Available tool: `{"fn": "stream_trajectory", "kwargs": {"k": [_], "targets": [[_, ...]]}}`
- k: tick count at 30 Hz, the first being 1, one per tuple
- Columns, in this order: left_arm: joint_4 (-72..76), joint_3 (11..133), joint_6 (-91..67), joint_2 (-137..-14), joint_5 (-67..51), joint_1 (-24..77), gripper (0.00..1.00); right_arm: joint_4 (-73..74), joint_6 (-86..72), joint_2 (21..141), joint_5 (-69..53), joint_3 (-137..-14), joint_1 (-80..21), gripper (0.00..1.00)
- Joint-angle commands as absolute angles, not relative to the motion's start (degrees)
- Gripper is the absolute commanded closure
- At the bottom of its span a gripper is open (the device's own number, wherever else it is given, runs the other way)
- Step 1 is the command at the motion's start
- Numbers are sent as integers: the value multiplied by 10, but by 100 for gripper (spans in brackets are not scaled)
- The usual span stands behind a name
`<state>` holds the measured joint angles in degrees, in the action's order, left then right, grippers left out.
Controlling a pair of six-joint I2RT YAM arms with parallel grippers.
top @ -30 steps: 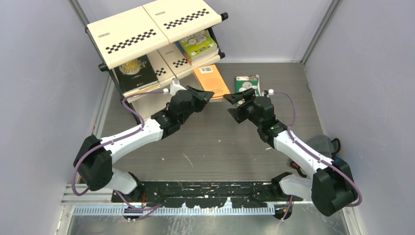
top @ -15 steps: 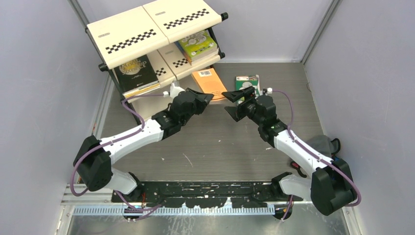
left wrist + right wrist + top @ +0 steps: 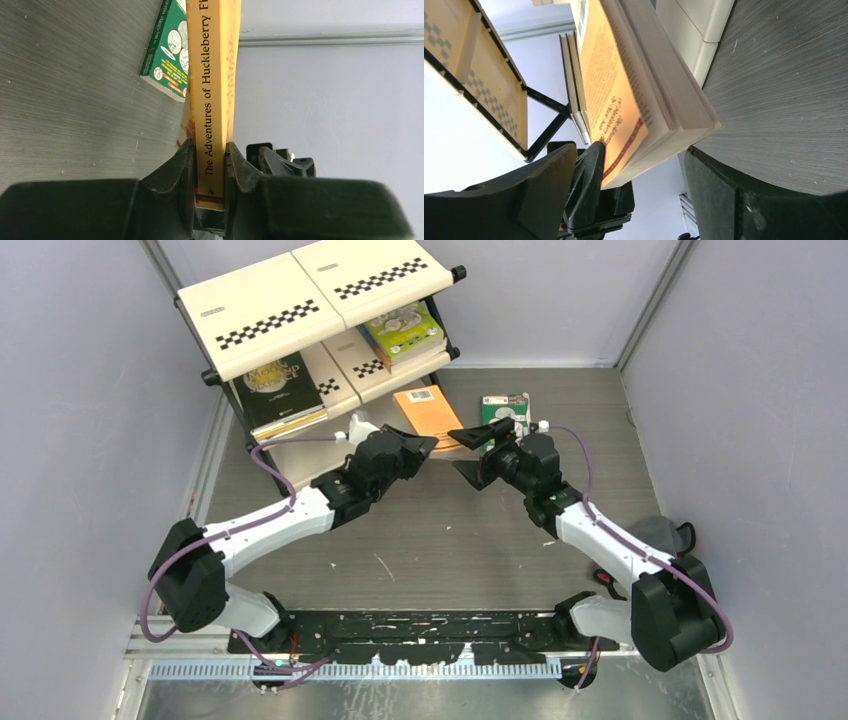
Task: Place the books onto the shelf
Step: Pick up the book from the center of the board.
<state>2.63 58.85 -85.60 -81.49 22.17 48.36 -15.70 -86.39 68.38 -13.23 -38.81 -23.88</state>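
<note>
My left gripper (image 3: 424, 444) (image 3: 210, 147) is shut on the near end of the orange book (image 3: 428, 408) (image 3: 215, 75), with its spine facing the wrist camera. The book is held well above the table, in front of the shelf (image 3: 300, 300). My right gripper (image 3: 468, 448) (image 3: 631, 150) is open, and the jaws straddle the same book's near corner (image 3: 614, 100) without closing on it. A dark green book (image 3: 505, 408) (image 3: 167, 55) lies flat on the table behind. A black book (image 3: 275, 385) and a lime green book (image 3: 403, 330) rest on the shelf's middle tier.
A grey-and-blue cloth bundle (image 3: 665, 535) lies at the table's right edge beside the right arm. The enclosure walls stand close on both sides and behind the shelf. The shelf's checkered panels (image 3: 499, 90) loom just beyond the right gripper.
My right gripper has moved left, toward the orange book's near end, and still stands open. The left gripper has held its grip and barely shifted.
</note>
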Motion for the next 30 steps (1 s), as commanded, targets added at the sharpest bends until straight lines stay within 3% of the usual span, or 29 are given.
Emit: {"fn": "stream_trajectory", "kwargs": {"k": [1,30], "targets": [[63,627,-870,-799,239,489,100,-205,-879,701,-149,-411,-242,15],[69,630,-884,-799,227,483,100,-274,-902,770,-128,-430,-298,15]]}}
